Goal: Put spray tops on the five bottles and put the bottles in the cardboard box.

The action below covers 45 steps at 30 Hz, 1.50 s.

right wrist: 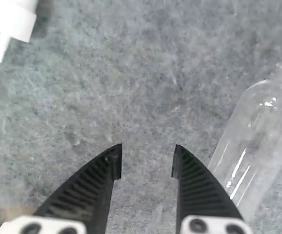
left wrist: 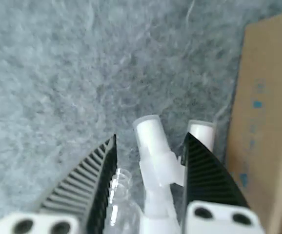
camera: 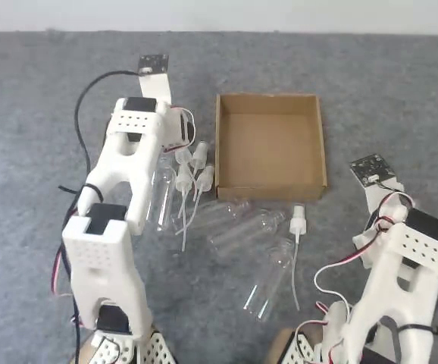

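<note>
A grey, fuzzy felt-like mat [camera: 401,91] covers the whole table, and a pale wall [camera: 280,15] runs as a narrow strip along its far edge. The cardboard box [camera: 270,148] sits open near the middle of the mat, nothing inside it. Clear bottles [camera: 253,224] lie on their sides just in front of the box, uncapped, with one more bottle [camera: 269,284] lying nearer the arms. A loose spray top [camera: 298,220] lies among them with its thin tube trailing toward the arms. A cluster of spray tops [camera: 192,163] lies just beside the box's left wall. The left gripper [left wrist: 150,138] hangs over that cluster with its jaws apart, one white spray top [left wrist: 151,141] standing between them with a gap on one side, and the box wall [left wrist: 268,122] close by. The right gripper [right wrist: 147,147] is low over bare mat, jaws spread and holding nothing, beside a clear bottle [right wrist: 258,146].
</note>
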{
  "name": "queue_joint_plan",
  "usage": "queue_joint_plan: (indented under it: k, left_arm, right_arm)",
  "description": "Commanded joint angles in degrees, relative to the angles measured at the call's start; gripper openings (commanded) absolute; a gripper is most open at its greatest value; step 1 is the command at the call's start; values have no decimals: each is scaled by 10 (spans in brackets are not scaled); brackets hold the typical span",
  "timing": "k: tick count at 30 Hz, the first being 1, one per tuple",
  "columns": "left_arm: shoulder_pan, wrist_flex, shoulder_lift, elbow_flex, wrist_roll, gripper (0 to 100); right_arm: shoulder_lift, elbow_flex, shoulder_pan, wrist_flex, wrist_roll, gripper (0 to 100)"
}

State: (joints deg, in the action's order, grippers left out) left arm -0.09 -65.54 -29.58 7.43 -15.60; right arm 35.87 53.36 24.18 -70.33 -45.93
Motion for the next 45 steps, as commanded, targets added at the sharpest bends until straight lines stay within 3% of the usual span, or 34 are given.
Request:
queue_joint_plan:
  k: [1,14,20,28,32,37,45]
  left_arm:
    - [4,9,-2,28,9,202]
    - [3,-23,-9,29,67,130]
    - [15,-53,-9,31,159,133]
    - [39,-45,-60,45,157,130]
    - [34,-88,-75,93,156,116]
    - [27,-108,-47,106,150,16]
    - [-2,-120,66,99,135,14]
  right_arm:
    - [22,-6,-5,7,-4,128]
    - [22,-5,-5,7,-4,128]
    - [22,-5,-5,7,-4,128]
    - [22,-4,-5,7,-4,128]
    - [22,-4,-5,7,-4,128]
    - [22,-4,-5,7,-6,128]
    - [22,-4,-5,7,-8,128]
